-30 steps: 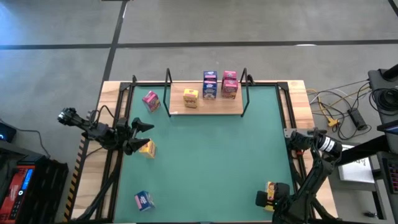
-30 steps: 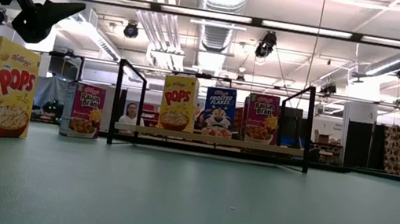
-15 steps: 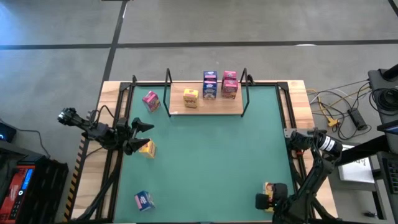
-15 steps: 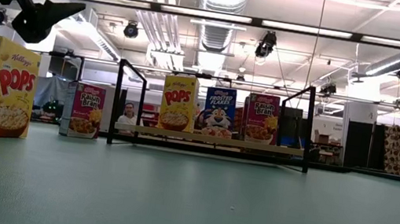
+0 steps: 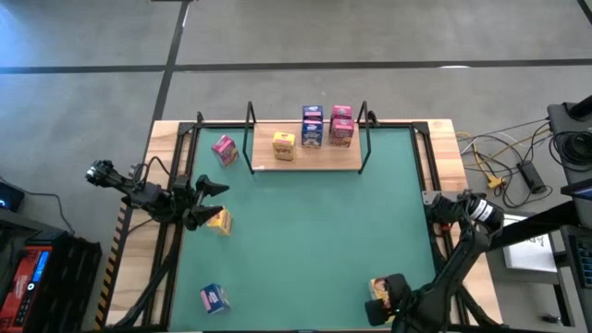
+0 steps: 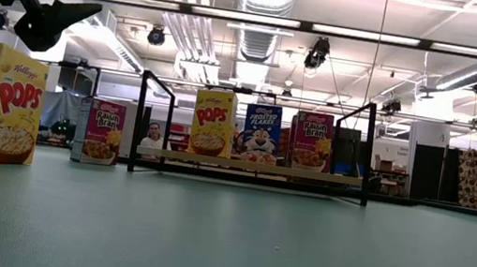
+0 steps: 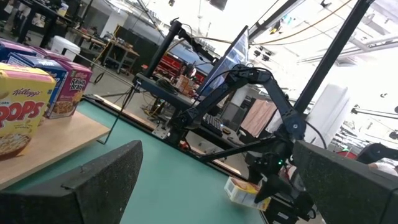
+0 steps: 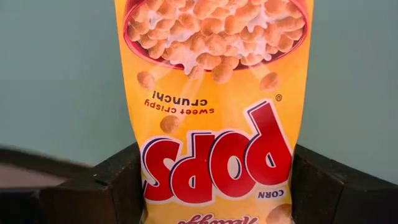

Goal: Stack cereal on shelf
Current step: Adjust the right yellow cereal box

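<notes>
A yellow cereal box sits between the fingers of my right gripper, near the mat's front right corner; it also shows small in the left wrist view. The shelf at the far edge bears a yellow box, a blue stack and a pink stack. On the mat stand a pink box, another yellow box and a blue box. My left gripper hovers open above the yellow box at the left. My right gripper pinches the yellow box's two long narrow sides between its two fingers, toward the box's top end. The fingers come from above, pointing down, and lie across the box. The box lies level, printed face up, just above the mat.
Thin black uprights frame the shelf. Black rails run along the mat's left and right sides. Cables lie off the table at the right. Bare green mat spreads across the middle.
My right gripper has gone toward the table's left edge and a little up, rolling about its own line. The yellow box has gone with it and has turned about, off the spot where it lay.
</notes>
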Robot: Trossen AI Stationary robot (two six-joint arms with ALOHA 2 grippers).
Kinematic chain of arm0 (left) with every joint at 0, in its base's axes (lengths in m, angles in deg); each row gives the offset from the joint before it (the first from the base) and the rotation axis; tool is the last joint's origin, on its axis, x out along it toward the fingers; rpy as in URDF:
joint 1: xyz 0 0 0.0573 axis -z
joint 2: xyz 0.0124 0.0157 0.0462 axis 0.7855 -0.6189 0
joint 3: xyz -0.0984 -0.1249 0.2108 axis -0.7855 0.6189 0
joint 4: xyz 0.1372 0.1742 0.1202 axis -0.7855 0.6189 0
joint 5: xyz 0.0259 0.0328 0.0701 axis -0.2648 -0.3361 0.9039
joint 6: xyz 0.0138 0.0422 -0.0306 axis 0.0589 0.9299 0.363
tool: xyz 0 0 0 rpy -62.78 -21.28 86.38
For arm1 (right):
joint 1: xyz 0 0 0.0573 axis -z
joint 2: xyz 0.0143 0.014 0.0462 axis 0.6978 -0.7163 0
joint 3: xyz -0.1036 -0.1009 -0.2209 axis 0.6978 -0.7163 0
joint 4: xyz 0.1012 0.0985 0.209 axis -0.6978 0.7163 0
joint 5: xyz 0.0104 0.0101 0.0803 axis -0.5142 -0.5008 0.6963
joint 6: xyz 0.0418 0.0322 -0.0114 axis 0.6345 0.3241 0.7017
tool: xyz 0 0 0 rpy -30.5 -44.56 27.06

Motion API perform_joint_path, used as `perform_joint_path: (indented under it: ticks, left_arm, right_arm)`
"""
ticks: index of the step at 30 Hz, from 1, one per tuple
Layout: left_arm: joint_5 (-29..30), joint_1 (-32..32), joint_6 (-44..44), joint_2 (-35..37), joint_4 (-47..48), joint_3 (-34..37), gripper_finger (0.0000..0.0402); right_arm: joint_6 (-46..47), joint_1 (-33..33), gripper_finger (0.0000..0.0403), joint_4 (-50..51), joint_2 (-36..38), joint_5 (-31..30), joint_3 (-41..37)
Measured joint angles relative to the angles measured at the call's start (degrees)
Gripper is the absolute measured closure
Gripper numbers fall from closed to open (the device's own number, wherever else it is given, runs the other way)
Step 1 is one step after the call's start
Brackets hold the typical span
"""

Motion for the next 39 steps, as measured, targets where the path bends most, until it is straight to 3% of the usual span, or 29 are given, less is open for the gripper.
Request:
perform_joint_path:
  ticks: [8, 14, 20, 27, 39]
  left_arm:
    - [0.0, 0.0, 0.0, 0.0, 0.0, 0.0, 0.0003]
    - [0.0, 0.0, 0.0, 0.0, 0.0, 0.0, 0.0003]
    - [0.0, 0.0, 0.0, 0.0, 0.0, 0.0, 0.0003]
    - [0.0, 0.0, 0.0, 0.0, 0.0, 0.0, 0.0003]
    - [0.0, 0.0, 0.0, 0.0, 0.0, 0.0, 0.0003]
  right_arm:
    - [-13.6, 6.0, 0.0117, 0.0, 0.5, 0.3, 3.3]
    - [-25.9, 12.4, 0.0117, -2.3, 0.7, 3.8, 4.8]
    - [-36.6, 21.3, 0.0117, -5.5, 0.7, 18.2, 5.0]
    - [-32.1, 31.3, 0.0117, -5.6, 0.7, 36.0, 4.9]
    - [-20.3, 38.2, 0.0117, -17.3, 0.7, 39.5, 4.9]
